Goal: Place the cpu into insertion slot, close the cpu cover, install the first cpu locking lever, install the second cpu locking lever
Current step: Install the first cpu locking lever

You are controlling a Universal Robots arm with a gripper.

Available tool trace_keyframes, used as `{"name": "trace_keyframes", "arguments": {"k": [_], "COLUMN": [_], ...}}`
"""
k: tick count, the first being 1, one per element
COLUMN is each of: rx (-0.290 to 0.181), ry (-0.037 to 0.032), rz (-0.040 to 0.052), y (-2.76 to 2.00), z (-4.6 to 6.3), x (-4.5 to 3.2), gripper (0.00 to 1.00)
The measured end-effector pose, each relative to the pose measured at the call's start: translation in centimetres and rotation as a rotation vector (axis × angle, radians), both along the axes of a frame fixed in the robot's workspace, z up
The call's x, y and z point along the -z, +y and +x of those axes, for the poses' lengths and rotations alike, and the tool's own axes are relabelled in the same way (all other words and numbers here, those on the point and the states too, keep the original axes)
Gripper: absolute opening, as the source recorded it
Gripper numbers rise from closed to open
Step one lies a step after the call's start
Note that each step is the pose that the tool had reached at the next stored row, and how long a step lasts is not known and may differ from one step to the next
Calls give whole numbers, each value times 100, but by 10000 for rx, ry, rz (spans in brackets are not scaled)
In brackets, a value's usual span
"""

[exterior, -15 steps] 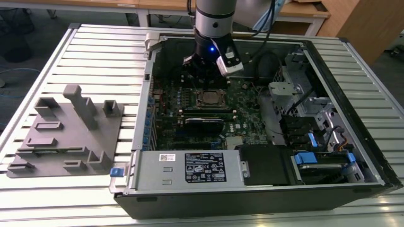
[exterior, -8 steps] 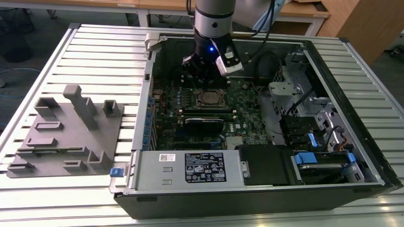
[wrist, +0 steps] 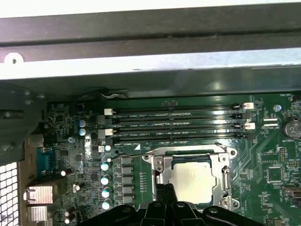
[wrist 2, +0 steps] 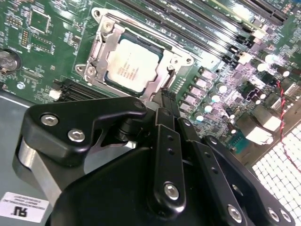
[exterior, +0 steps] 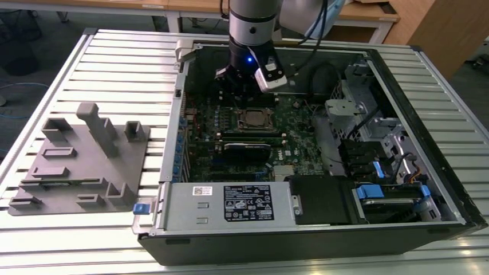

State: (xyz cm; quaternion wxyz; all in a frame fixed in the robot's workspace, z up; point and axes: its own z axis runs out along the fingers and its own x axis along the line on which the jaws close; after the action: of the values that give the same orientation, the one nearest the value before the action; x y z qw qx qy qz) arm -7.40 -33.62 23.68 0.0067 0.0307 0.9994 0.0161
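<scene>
Slatted table, open PC case: cpu sits in the insertion slot, cpu cover looks down over it. Fingers pinched narrow, empty, tips just beside the slot. Likely lever stage; needs precise tip placement.

Bright, even overhead light in the exterior view, with a pale sheen on the slatted table and deep shadow inside the computer case. Blue glow from a small lamp on the arm. In the second wrist view, soft glare on the cpu, bloom on white slot clips; gripper near-black, softly focused. In the first wrist view, blown-out white beyond the case's rim.
</scene>
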Motion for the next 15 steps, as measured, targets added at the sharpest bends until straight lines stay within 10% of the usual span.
{"name": "trace_keyframes", "arguments": {"k": [15], "rx": [-1], "ry": [1], "rz": [-3], "y": [0], "z": [-9], "x": [0], "gripper": [11]}}
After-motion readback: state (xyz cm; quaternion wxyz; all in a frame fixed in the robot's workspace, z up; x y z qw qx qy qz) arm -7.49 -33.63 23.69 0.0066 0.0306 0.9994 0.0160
